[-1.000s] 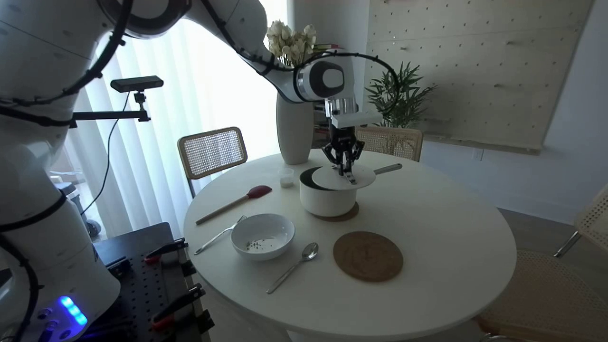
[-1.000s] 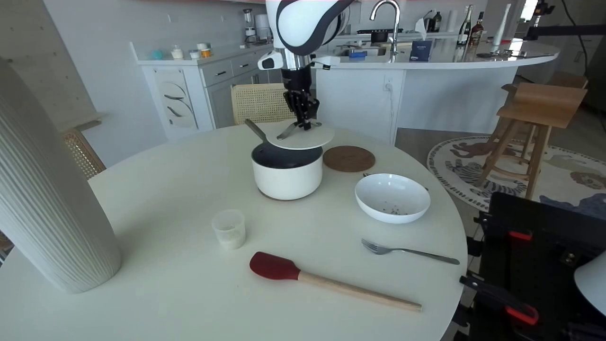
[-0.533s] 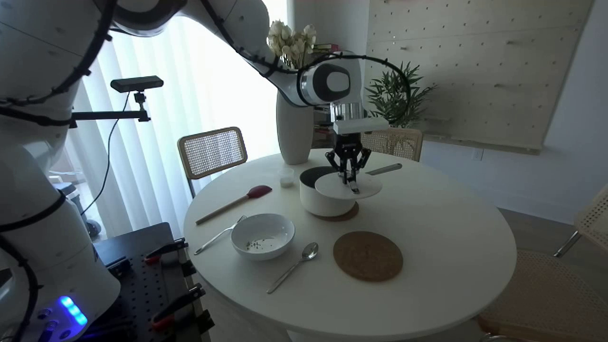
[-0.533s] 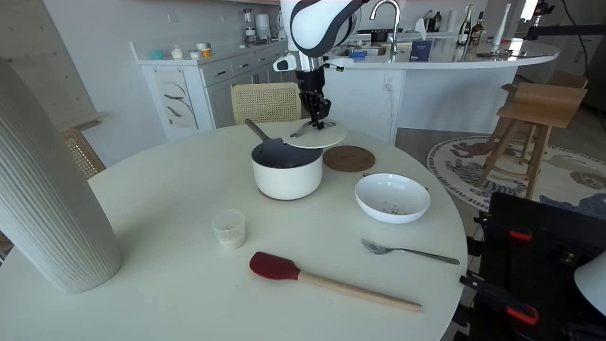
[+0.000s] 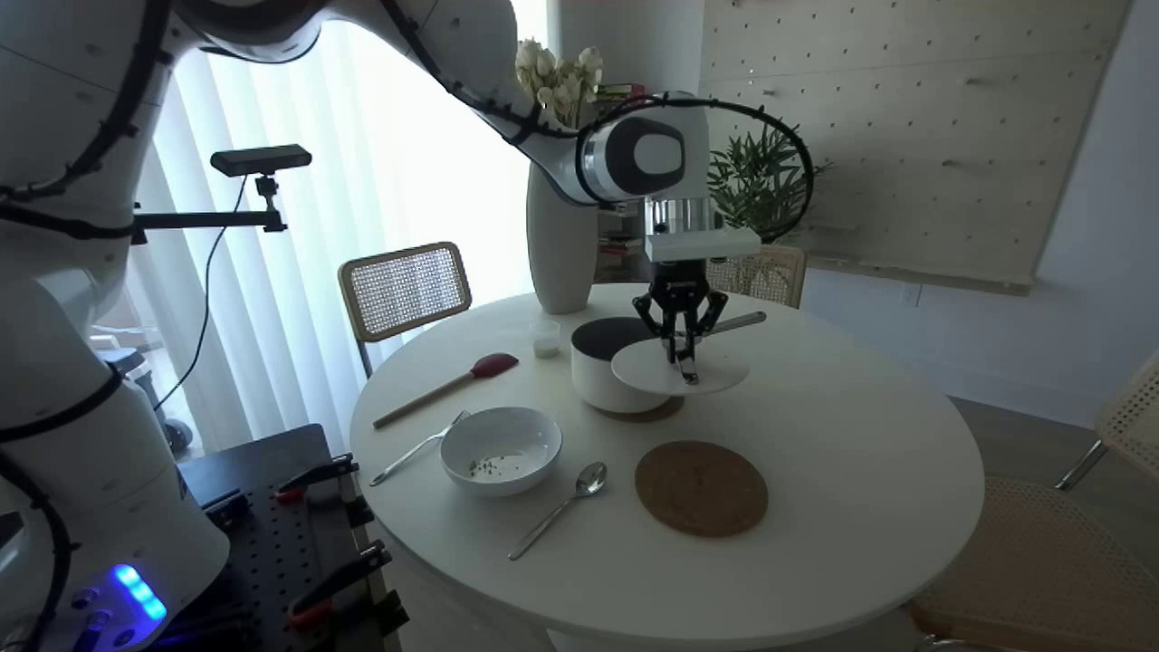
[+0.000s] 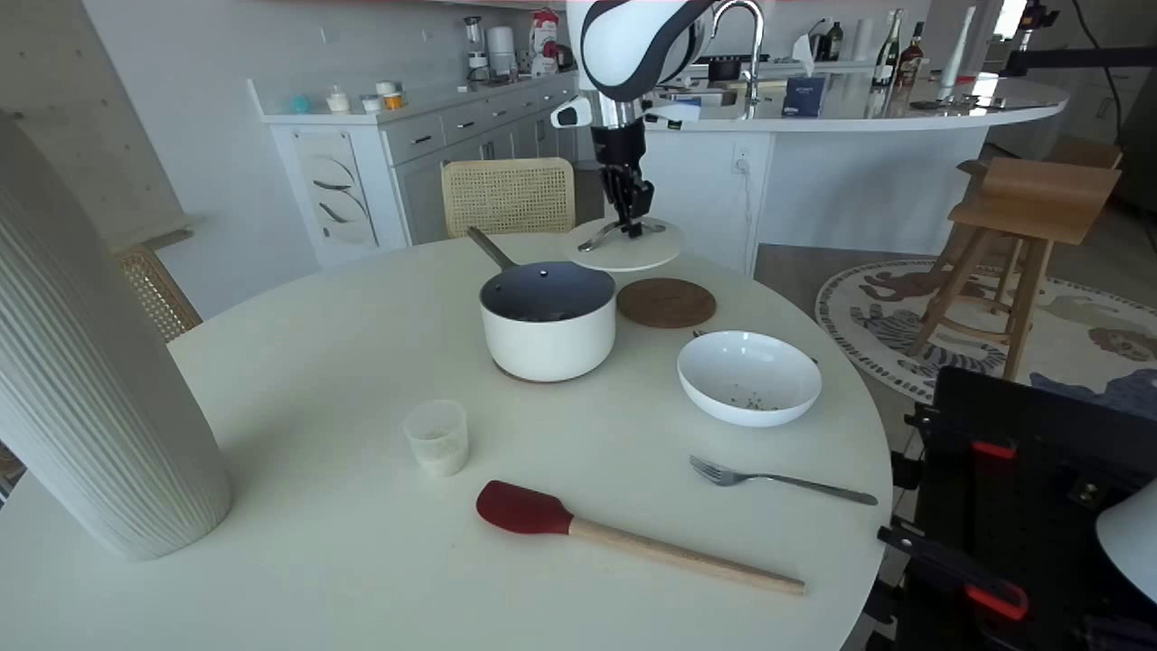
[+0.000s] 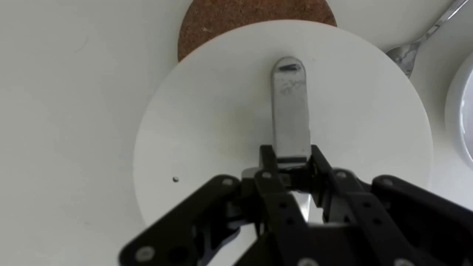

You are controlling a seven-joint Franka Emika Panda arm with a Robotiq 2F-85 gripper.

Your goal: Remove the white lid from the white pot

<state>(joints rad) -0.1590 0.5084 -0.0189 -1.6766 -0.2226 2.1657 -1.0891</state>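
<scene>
The gripper (image 7: pixel 291 159) pinches the metal handle (image 7: pixel 291 111) of the white lid (image 7: pixel 207 122), holding it above the round table (image 5: pixel 842 453) clear of the open white pot (image 6: pixel 549 344), which stands on a brown mat (image 5: pixel 665 409) well in from the table's edge, while a white bowl (image 6: pixel 746 362) and fork (image 6: pixel 777 479) lie near the edge by the robot's base (image 5: pixel 109 507).

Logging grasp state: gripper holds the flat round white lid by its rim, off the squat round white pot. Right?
Not by the rim: the wrist view shows the gripper holding the flat round white lid by its grey metal strap handle. The rest stands.
</scene>
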